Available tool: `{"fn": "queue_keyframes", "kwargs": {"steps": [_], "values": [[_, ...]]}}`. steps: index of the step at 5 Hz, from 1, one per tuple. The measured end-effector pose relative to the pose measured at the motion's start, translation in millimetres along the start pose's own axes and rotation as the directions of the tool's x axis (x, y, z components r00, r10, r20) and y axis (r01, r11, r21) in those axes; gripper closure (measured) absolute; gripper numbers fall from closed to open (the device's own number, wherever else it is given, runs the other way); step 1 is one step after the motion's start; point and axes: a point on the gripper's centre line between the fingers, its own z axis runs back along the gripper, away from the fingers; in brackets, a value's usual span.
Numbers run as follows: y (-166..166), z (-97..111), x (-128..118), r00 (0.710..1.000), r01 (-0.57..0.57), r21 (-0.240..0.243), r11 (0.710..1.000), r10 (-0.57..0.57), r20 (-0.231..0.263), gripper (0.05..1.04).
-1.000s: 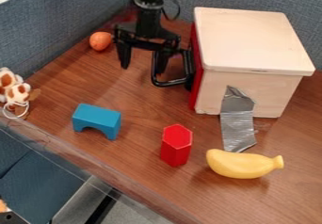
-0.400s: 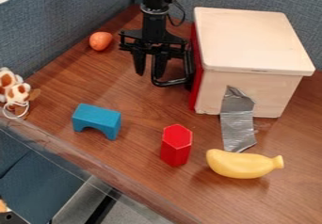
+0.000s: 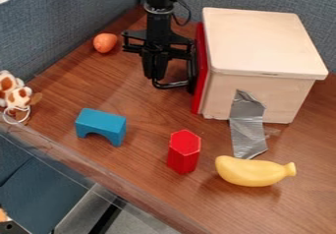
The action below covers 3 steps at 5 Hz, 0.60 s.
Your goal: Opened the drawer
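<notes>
The black gripper (image 3: 154, 76) hangs at the upper middle, left of the wooden box. Its two fingers are together on the outer bar of the black drawer handle (image 3: 174, 84), hiding most of that bar. The handle is fixed to the red drawer front (image 3: 199, 88), which covers the box's left side. The drawer front stands slightly away from the pale wooden box (image 3: 263, 43).
Grey tape (image 3: 248, 130) runs from the box down to the table. A blue arch block (image 3: 100, 125), a red hexagonal block (image 3: 183, 152) and a yellow banana (image 3: 253, 171) lie nearer. An orange toy (image 3: 105, 43) and a spotted plush (image 3: 14, 93) are at left.
The gripper first shifted right in the view, its fingers spread around the handle's outer bar. They have since come together on it, and handle and red front have moved slightly left, away from the box.
</notes>
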Motion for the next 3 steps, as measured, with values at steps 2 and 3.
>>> {"fn": "queue_keyframes", "kwargs": {"steps": [2, 3], "values": [[15, 2, 5, 1.000, -0.005, 0.037, 0.999, 0.004, 0.008, 0.945], [24, 3, 7, 1.000, -0.002, 0.055, 0.999, 0.001, 0.014, 0.945]]}}
